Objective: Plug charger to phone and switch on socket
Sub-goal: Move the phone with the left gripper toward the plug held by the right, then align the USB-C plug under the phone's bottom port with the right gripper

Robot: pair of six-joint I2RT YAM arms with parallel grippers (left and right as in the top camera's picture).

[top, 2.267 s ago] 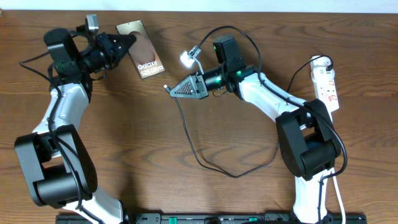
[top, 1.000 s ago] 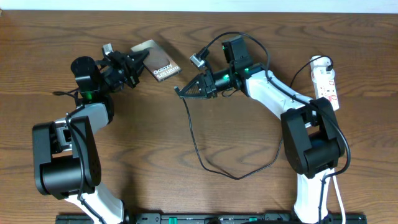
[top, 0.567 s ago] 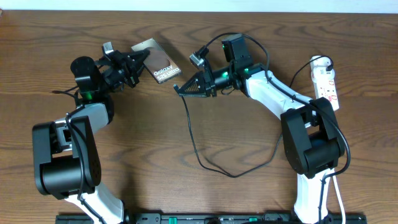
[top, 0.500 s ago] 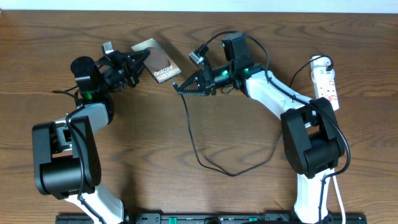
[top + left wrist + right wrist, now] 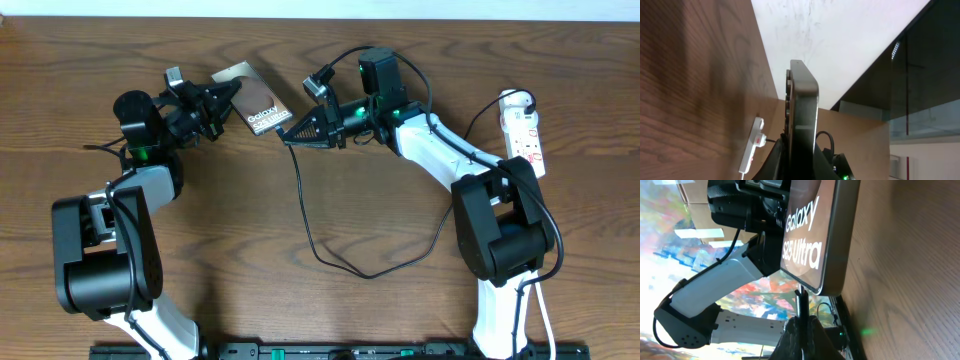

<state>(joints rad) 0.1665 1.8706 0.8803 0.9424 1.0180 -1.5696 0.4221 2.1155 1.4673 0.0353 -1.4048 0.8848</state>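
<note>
Charger (image 5: 300, 190), thin black cable, probably limp, pinched behind its stiff plug (image 5: 800, 294) by right gripper (image 5: 284, 141); seemingly slick grey-brown phone (image 5: 256, 100) clamped by left gripper (image 5: 226, 97), upper-left.

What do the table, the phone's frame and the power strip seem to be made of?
Table: likely wood or wood veneer, matte; brown grain lines. Phone frame: probably metal; smooth grey-brown sheen. Power strip: white moulded plastic, slightly glossy.

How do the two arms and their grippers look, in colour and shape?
The left arm and right arm have white links, black joints, black cables and green lights. The left gripper and right gripper are black and tapered.
</note>
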